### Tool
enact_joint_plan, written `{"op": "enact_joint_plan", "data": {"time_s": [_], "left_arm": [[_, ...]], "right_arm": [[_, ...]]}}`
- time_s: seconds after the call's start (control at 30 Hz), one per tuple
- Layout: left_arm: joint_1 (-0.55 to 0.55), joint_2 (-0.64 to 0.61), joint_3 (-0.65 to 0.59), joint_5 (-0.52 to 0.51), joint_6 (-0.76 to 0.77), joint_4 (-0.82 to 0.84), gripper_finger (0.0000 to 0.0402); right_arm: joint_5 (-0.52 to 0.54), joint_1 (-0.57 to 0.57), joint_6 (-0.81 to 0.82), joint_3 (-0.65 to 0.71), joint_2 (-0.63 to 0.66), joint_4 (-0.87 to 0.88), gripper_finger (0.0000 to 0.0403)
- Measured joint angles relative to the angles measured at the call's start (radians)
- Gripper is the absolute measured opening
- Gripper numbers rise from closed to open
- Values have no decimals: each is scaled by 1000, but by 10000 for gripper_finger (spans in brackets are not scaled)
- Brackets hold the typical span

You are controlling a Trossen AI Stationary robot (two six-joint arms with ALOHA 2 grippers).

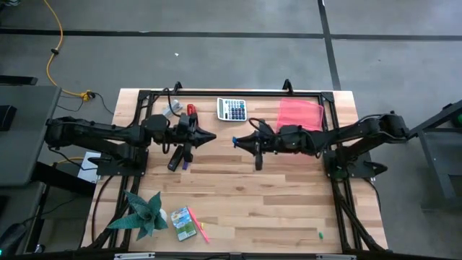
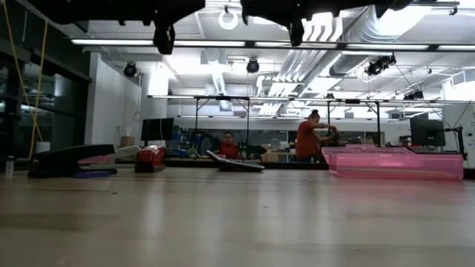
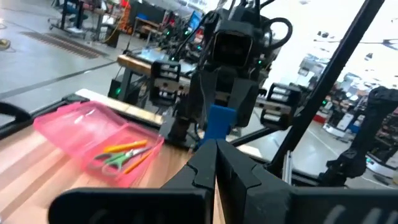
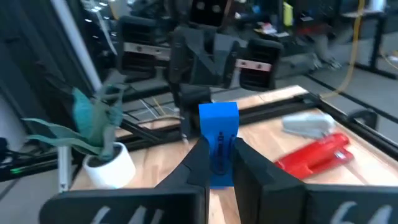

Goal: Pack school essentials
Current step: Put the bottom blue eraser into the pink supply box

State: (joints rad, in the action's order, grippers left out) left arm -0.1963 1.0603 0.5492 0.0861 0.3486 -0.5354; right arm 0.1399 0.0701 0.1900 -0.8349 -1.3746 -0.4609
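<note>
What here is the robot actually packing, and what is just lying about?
For the job: blue eraser, gripped in the right tool above mid-table; pink tray, with green-handled scissors inside; crayon box and pink stick near the plant.
Just lying about: calculator; red stapler; potted plant. The left tool waits, shut and empty.

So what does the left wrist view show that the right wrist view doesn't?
Only the left wrist view shows the pink tray with the green-handled scissors and orange pencil lying in it. Only the right wrist view shows the potted plant, the red stapler and a grey object beside it. Both show the blue eraser, pinched in the right gripper and facing the left gripper, which is shut.
</note>
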Motion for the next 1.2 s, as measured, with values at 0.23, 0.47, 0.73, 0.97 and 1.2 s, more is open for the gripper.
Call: {"op": "enact_joint_plan", "data": {"time_s": [0.23,0.47,0.73,0.97,1.2], "left_arm": [[0,1,4,0,-26,15,0],[0,1,4,-1,-14,15,0],[2,1,4,5,-10,16,0],[3,1,4,8,-10,23,0],[3,1,4,8,-11,23,0]], "right_arm": [[-46,-7,-15,0,0,-14,24],[-70,-7,-17,0,0,-12,24],[90,-72,17,-2,132,361,24],[199,-208,190,-2,245,1130,24],[187,-365,265,-2,184,1529,24]]}}
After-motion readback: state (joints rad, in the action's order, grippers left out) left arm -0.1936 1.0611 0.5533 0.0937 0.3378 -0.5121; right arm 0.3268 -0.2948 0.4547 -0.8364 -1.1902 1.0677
